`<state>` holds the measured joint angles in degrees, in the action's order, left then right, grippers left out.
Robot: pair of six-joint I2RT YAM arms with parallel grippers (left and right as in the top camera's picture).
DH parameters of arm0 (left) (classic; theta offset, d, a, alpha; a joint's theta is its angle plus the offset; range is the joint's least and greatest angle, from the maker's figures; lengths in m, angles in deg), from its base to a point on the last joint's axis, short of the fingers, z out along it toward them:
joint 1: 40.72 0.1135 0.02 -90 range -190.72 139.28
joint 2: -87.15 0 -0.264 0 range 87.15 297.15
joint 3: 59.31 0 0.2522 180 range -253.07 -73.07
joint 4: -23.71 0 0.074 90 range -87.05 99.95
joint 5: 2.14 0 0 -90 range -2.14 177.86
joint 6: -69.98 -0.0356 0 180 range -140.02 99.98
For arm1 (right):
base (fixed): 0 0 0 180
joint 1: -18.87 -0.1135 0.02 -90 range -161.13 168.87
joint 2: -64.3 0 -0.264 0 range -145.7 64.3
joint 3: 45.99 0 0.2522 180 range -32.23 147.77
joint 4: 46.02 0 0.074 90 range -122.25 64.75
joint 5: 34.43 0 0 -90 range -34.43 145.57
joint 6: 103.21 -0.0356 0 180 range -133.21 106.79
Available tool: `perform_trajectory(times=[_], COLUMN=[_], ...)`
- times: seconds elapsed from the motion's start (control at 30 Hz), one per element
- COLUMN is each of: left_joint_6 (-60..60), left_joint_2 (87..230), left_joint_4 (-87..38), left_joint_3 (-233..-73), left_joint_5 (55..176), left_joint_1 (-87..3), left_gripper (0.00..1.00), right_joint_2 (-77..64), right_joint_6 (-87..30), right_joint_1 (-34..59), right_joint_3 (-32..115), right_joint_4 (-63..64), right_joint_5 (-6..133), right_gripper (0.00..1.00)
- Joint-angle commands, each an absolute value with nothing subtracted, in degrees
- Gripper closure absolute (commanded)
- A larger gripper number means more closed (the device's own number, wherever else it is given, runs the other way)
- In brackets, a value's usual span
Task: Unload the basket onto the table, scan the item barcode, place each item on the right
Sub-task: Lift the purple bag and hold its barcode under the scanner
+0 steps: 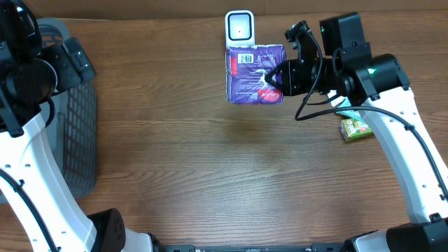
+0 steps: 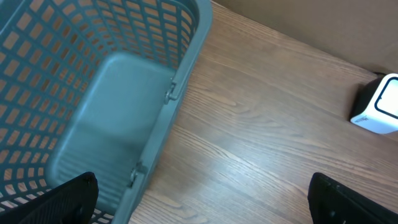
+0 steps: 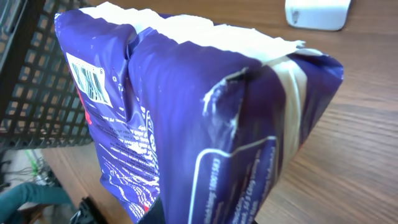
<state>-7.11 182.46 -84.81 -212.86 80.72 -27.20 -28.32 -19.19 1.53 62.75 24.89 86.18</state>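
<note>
Right up against the lens in the right wrist view, the purple packet [image 3: 205, 124] bulges, crinkled, its top sealed white; its barcode [image 3: 87, 81] sits on a side face, while the scanner [image 3: 316, 14] stands just beyond the packet's top; the claw's own fingers are hidden under the bag here.

Overhead now: the right gripper [image 1: 274, 75] is clenched on the packet's edge, the packet just in front of the scanner with its code end nearest it. My worry is that a soft bag pinched at one edge may sag or slip, the creased film may warp the code, or a nudge may topple the scanner. A green carton [image 1: 355, 127] lies well apart from the scanner.

Left wrist: the left gripper [image 2: 202, 199] is released, fingers wide, above the basket [image 2: 124, 143], well apart from the scanner; what shows of the basket's floor holds nothing.
</note>
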Motion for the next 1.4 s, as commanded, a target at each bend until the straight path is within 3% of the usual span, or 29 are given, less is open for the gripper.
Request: perform_trajectory(times=[0.0,0.27,0.5,0.6,0.77,1.0,1.17,1.37], left_joint_6=[-7.59,-7.59,-7.59,-7.59,-7.59,-7.59,-7.59,-7.59], left_joint_2=[182.50,182.48,182.48,182.50,182.50,182.50,182.50,182.50], left_joint_4=[-84.75,-84.75,-84.75,-84.75,-84.75,-84.75,-84.75,-84.75], left_joint_3=[-212.71,-212.71,-212.71,-212.71,-212.71,-212.71,-212.71,-212.71], left_joint_5=[80.40,80.40,80.40,80.40,80.40,80.40,80.40,80.40], left_joint_1=[-27.25,-27.25,-27.25,-27.25,-27.25,-27.25,-27.25,-27.25], left_gripper=[0.00,0.01,0.00,0.00,0.00,0.00,0.00,0.01], right_joint_2=[-27.53,-28.12,-31.73,-34.57,-42.51,-56.38,-63.47,-67.99], right_joint_6=[-18.71,-19.39,-18.18,-11.23,13.38,43.52,52.72,54.73], right_joint_1=[1.24,0.85,-5.12,-8.31,-12.35,-12.94,-12.85,-11.96], right_joint_3=[63.85,63.85,63.82,63.82,63.82,63.82,63.82,63.80], right_joint_4=[24.91,20.52,4.78,-6.30,-32.75,-61.73,-65.23,-66.41], right_joint_5=[83.52,68.81,34.95,20.35,4.33,3.13,5.57,10.08], right_gripper=[0.91,0.96,0.96,0.96,0.96,0.96,0.96,0.96])
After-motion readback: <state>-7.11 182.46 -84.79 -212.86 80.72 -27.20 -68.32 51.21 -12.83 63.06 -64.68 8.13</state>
